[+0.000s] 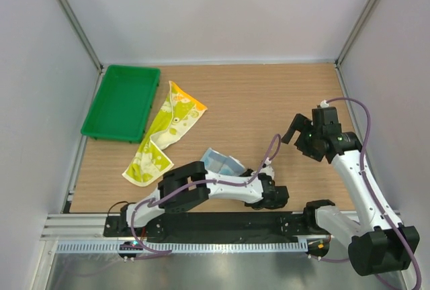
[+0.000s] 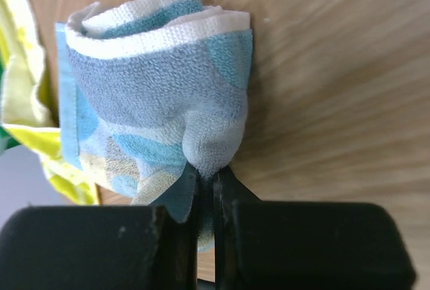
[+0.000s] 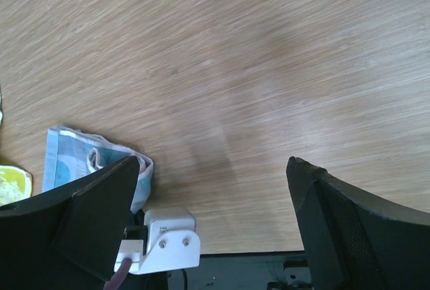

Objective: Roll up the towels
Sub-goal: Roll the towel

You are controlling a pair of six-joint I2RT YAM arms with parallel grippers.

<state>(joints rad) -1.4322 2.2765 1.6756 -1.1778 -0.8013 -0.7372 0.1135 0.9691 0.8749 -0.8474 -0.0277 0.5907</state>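
While the wooden table (image 1: 269,95) takes up most of the top view, its right half lies bare and everything else sits on the left and near the middle. A green tray (image 1: 124,102) stands in the far left corner, its long side running along the left edge. Just beside the tray's right side lies the yellow-green towel (image 1: 164,132), unrolled and rumpled in a long slanting strip. Its orange-patched end points toward the far edge and its other end reaches toward the near left corner. Whether it touches the tray I cannot tell.

From its base at the near edge, the left arm (image 1: 201,189) lies low, stretched rightward along that edge. The right arm (image 1: 356,169) rises from the near right corner and bends over the right half of the table.

Close to the near edge, about midway along it, rests the light blue towel (image 2: 161,88), partly rolled. The left wrist view shows its white-edged layers coiled at the open end and a flat blue flap lying out to one side. Pinching a fold at the rim of this roll is the left gripper (image 2: 208,182), its jaws pressed together on the cloth. Raised above bare wood, the right gripper (image 3: 211,172) stands with its jaws spread wide and holds nothing.
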